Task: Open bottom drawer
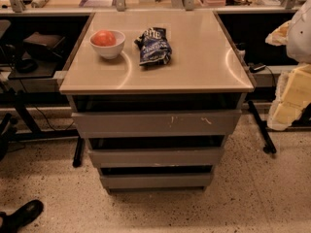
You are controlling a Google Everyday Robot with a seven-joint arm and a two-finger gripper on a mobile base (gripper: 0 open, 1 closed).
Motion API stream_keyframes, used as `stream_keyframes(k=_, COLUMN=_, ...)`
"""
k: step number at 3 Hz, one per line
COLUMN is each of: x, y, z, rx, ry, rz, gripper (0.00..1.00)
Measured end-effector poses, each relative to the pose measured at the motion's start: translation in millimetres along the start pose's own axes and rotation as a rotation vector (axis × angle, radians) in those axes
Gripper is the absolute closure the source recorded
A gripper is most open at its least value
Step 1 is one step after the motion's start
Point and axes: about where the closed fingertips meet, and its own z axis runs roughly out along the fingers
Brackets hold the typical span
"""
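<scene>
The bottom drawer (156, 180) is the lowest and narrowest-looking of three plain grey handleless fronts in the cabinet under the beige table top (194, 57). Its flat front sits in line with the cabinet, with a dark gap above it. Above it are the mid-width front (155, 157) and the widest front (156, 123) with pale scratch marks. My gripper (278, 34) is at the right edge of the view, up beside the table's right side and far from the drawers. The pale arm (291, 93) is above it.
A white bowl (107, 43) holding a red-orange fruit and a dark blue chip bag (153, 46) lie on the table top. Dark desk legs (262, 130) and cables flank the cabinet. A black shoe (22, 215) is at bottom left. Speckled floor lies in front.
</scene>
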Motion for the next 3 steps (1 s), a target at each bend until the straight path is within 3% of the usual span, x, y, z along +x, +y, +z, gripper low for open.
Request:
stream_keyframes(k=1, x=-2, y=0, z=1, rx=0.009, ry=0.002, rz=-0.003, gripper=0.00)
stream_keyframes(k=2, x=-17, y=22, z=25, rx=0.015, ry=-0.036, rz=-0.052, gripper=0.00)
stream_keyframes(k=3, x=-38, y=58, z=124, rx=-0.097, ry=-0.125, rz=-0.067, gripper=0.00)
